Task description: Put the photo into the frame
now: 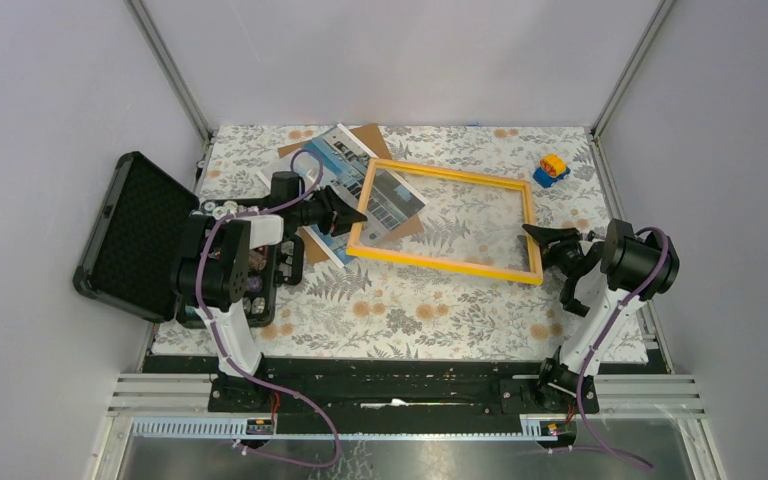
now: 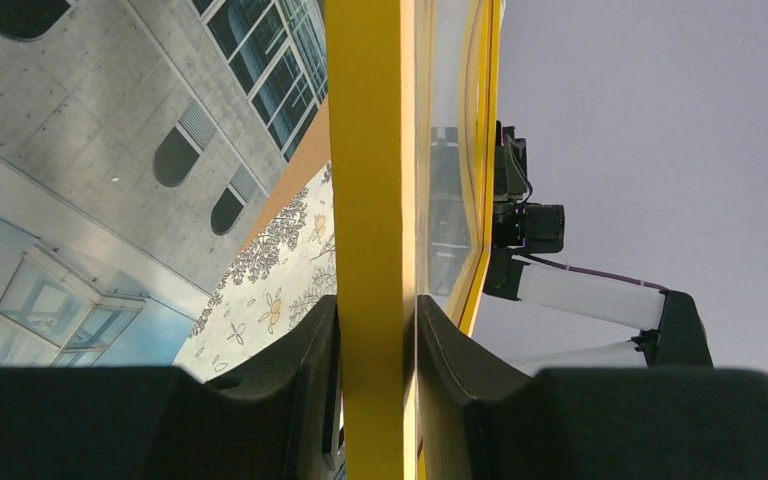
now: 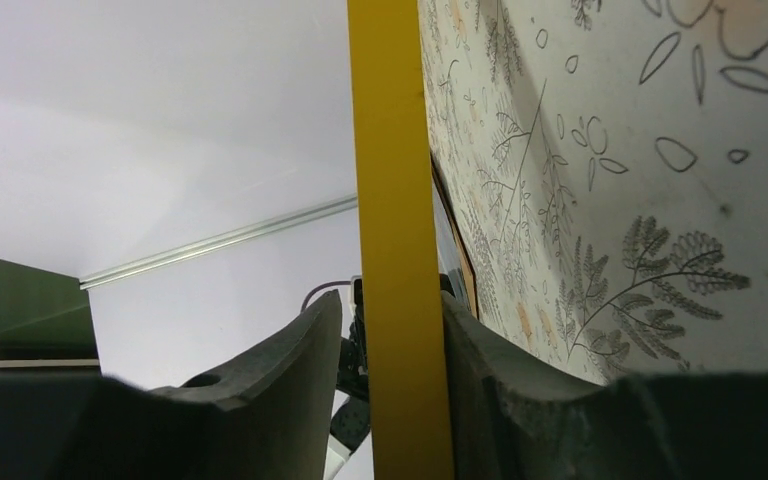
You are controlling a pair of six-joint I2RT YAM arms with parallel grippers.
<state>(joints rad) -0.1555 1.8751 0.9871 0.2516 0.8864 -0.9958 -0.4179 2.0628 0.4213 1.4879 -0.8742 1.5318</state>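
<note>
The frame (image 1: pixel 440 262) was held over the middle of the bench (image 1: pixel 410 320), its long sides running left to right and slightly skewed. The left tool (image 1: pixel 358 215) had hold of its left short rail, partly closed with both fingers (image 2: pixel 305 345) pressed flat against the yellow bar. The right tool (image 1: pixel 532 233) was closing on the right short rail, also partly closed, with its fingers (image 3: pixel 310 345) on either side of the bar but not yet gripping it. The frame hung clear of the bench.

The photo (image 1: pixel 338 160) lay face up towards the back left corner of the bench. One end of it was under the frame's left part and showed through the pane. It rested on a brown backing sheet (image 1: pixel 368 137). An open black case (image 1: pixel 130 235) stood at the left edge of the bench. A small yellow and blue toy (image 1: pixel 551 169) sat near the back right corner, well apart from the frame.
</note>
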